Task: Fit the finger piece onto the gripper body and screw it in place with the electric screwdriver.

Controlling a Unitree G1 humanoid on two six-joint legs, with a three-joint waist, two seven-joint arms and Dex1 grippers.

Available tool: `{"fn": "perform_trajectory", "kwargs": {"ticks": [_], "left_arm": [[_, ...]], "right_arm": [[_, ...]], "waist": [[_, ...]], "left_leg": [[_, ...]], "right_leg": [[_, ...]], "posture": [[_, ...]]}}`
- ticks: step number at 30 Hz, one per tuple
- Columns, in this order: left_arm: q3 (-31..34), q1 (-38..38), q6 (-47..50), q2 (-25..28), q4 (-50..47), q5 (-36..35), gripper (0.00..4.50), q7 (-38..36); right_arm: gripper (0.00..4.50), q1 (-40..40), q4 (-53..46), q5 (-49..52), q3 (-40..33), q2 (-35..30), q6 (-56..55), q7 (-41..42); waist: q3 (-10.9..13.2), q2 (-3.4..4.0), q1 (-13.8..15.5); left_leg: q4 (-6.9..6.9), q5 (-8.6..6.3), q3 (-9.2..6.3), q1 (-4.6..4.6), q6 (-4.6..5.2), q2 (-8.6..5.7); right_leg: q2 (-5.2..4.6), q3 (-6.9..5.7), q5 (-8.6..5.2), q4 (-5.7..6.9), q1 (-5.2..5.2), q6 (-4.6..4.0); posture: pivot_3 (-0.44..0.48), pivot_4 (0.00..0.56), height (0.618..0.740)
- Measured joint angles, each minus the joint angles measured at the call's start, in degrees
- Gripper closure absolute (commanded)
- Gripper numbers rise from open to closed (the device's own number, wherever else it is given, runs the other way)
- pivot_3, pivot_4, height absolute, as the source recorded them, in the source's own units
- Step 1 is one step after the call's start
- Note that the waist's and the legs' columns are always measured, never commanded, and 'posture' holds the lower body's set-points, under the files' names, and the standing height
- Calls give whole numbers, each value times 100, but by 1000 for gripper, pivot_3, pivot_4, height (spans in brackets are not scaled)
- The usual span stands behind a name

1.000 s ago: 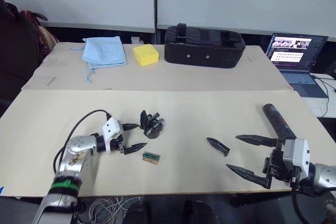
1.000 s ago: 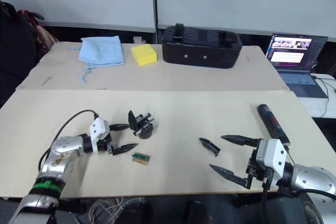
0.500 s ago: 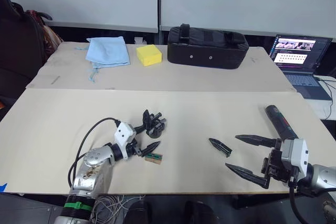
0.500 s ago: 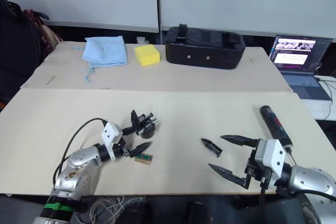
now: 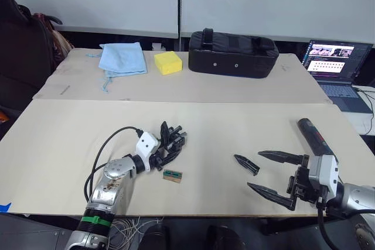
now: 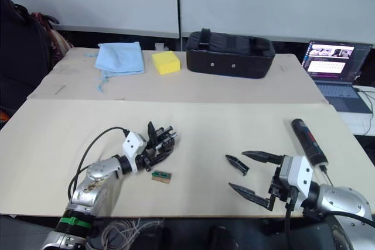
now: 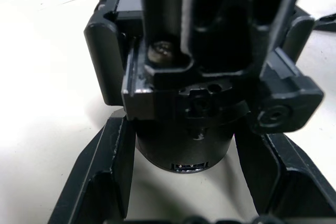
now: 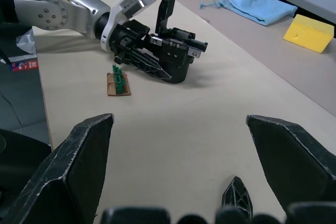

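Reaching around the gripper body (image 5: 170,143), the left gripper (image 5: 165,155) has its jaws apart on either side of the body's round base, and the left wrist view shows a gap on both sides, so nothing is clamped yet. The body stands on the desk (image 5: 234,121) left of centre, with a small green-and-tan block (image 5: 171,174) just near of it. If the jaws close off-centre on the rounded base, the body could twist or tip, and its linkage parts may shift under the squeeze; a sweep of the arm could also nudge the small block.

The right gripper (image 5: 275,172) hovers at the near right edge with its jaws wide apart and holding nothing. The finger piece (image 5: 246,164) lies flat just left of it; being small and tapered, it could slide out of a pinch. The electric screwdriver (image 5: 310,136) lies beside that arm, near the desk's right edge, where a knock might roll it off.

The only container is the black zipped case (image 5: 231,52) at the far side, closed, its contents hidden.
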Motion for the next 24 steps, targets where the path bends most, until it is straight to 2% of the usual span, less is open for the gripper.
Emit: {"fn": "perform_trajectory", "kwargs": {"ticks": [7, 15, 18, 24], "left_arm": [[32, -149, -54, 277, 148, -116, 2236, -373], [73, -1436, -1123, 1101, 2015, -324, 2236, -2520], [34, -1977, -1807, 1024, 3001, -232, 2236, -3038], [-8, -2396, -2392, 795, 4133, -24, 2236, -3351]], "right_arm": [[0, 3, 0, -5, 5, 23, 0, -30], [0, 156, -72, 107, 33, -262, 223, 294], [0, 167, -167, 166, 38, -329, 328, 388], [0, 192, -212, 228, -20, -332, 421, 378]], "waist": [[0, 0, -33], [4, -4, -23], [4, -5, 3], [10, -15, -11]], "left_leg": [[0, 0, -1, -3, 0, 2], [0, 1, 2, -35, 2, 1], [8, 23, 1, -46, 40, -4], [17, 25, 1, -50, 58, -2]], "right_leg": [[2, -1, 0, 2, -10, 0], [5, -2, 0, 0, -38, -1], [3, -2, 0, -9, -37, 0], [4, -3, 1, -6, -36, 1]], "posture": [[0, 150, 740], [0, 150, 740], [0, 150, 740], [0, 150, 740]]}}
